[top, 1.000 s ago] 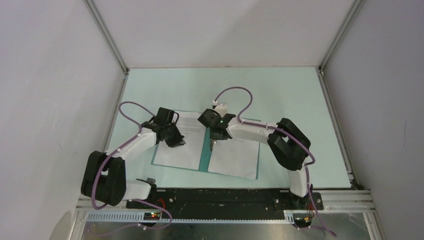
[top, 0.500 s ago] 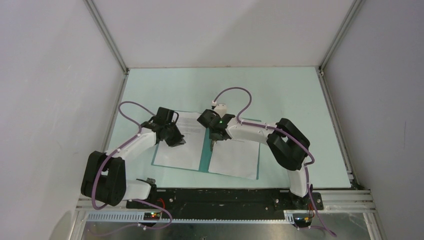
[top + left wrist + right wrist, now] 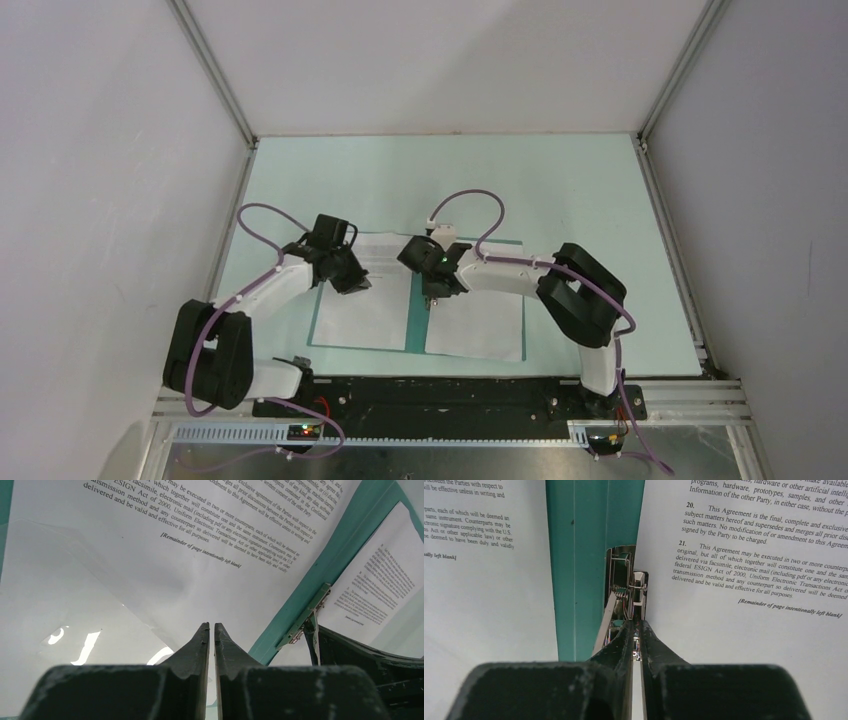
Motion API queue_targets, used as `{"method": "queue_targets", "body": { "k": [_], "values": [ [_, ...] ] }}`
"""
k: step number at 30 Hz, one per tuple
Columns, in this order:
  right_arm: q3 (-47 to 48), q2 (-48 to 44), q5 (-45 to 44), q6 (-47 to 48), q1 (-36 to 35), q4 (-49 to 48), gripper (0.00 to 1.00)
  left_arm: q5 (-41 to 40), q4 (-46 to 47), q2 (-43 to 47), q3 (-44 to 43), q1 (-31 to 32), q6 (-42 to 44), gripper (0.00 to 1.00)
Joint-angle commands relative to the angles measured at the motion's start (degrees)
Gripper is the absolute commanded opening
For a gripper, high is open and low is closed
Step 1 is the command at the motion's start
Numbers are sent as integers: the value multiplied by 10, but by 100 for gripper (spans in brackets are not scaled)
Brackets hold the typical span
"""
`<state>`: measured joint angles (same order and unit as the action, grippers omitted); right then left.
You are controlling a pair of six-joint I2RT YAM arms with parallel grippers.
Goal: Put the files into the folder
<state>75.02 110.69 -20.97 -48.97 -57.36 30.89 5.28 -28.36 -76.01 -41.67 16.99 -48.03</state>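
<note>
The teal folder point(image 3: 416, 312) lies open and flat on the table, with one white printed sheet point(image 3: 368, 310) on its left half and another sheet point(image 3: 476, 325) on its right half. My left gripper point(image 3: 358, 287) is shut, its tips point(image 3: 211, 626) just above the left sheet point(image 3: 150, 555). My right gripper point(image 3: 432, 297) is shut point(image 3: 636, 623) on the lever of the metal clip point(image 3: 621, 575) at the folder's spine point(image 3: 574, 555), beside the right sheet point(image 3: 749, 630). The clip also shows in the left wrist view point(image 3: 306, 617).
The pale green table top point(image 3: 560, 190) is bounded by grey walls with aluminium rails at left point(image 3: 232, 215) and right point(image 3: 668, 215). The black base bar point(image 3: 440, 392) runs along the near edge. The right arm's elbow point(image 3: 580, 295) hangs beyond the folder's right edge.
The folder with both sheets has turned from a slant to nearly square with the table's near edge. My right gripper has moved slightly nearer with the clip. The left gripper has stayed put.
</note>
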Motion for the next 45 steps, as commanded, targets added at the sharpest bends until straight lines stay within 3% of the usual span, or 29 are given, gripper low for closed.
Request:
{"method": "queue_targets", "body": {
  "k": [1, 10, 20, 24, 30, 33, 37, 45],
  "values": [
    [-16, -32, 1, -15, -4, -7, 5, 7, 11, -4, -10, -7, -8, 12],
    [-60, -53, 4, -9, -5, -49, 15, 37, 13, -11, -29, -8, 14, 15],
    [-87, -36, 23, 39, 18, -94, 7, 63, 14, -19, -49, -8, 25, 17],
    [-123, -41, 36, 91, 38, -158, 4, 69, 15, -33, -65, -4, 23, 17],
    [-144, -43, 54, 219, 67, -215, 0, 63, 16, -100, -133, 32, 14, 22],
    [-145, -46, 57, 272, 74, -221, 0, 22, 14, -158, -190, 59, 22, 26],
    [-158, -59, 73, 301, 83, -235, 0, 4, 11, -242, -254, 89, 30, 33],
    [-184, -74, 96, 304, 92, -261, 0, -73, 2, -346, -334, 154, 22, 34]
  ]
}}
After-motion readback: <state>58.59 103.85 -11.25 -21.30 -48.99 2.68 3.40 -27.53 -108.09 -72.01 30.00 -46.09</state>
